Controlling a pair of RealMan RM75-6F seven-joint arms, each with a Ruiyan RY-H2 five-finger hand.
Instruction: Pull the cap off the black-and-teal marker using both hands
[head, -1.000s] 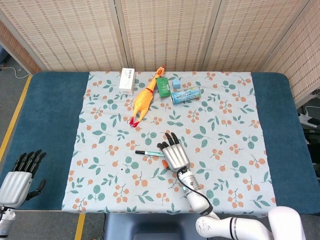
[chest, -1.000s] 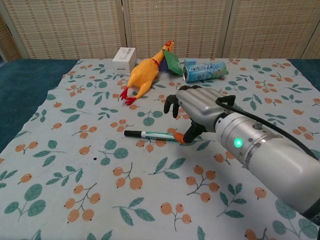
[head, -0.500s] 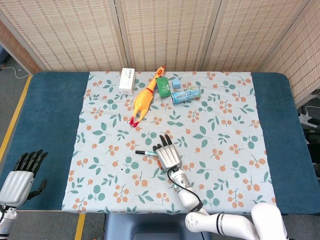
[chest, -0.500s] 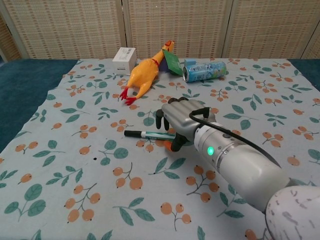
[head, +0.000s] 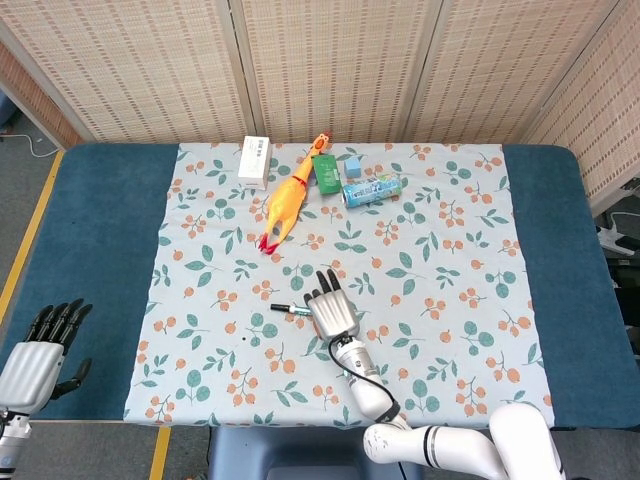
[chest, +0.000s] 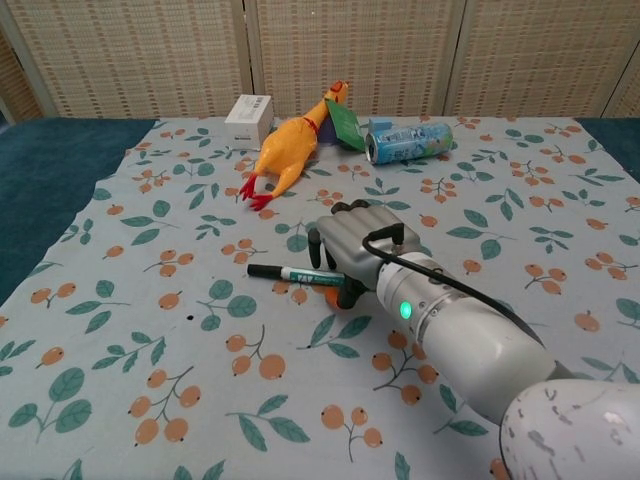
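Note:
The black-and-teal marker (head: 289, 307) (chest: 283, 271) lies flat on the floral cloth, black cap end pointing left. My right hand (head: 333, 312) (chest: 358, 250) sits over its right end and hides that part. The fingers arch down over the barrel and the thumb (chest: 347, 292) is at the near side, with an orange mark beside it. I see no firm grip. My left hand (head: 42, 352) hangs off the table's front left corner, fingers extended and holding nothing; it does not show in the chest view.
At the back of the cloth lie a yellow rubber chicken (head: 285, 200) (chest: 286, 145), a white box (head: 255, 159) (chest: 248, 120), a green packet (head: 326, 171), a small blue block (head: 352, 166) and a can on its side (head: 372, 189) (chest: 409, 140).
My right hand has slid left along the marker and lowered, so it now covers more of the teal barrel. The marker stays about where it was. The left hand has barely moved.

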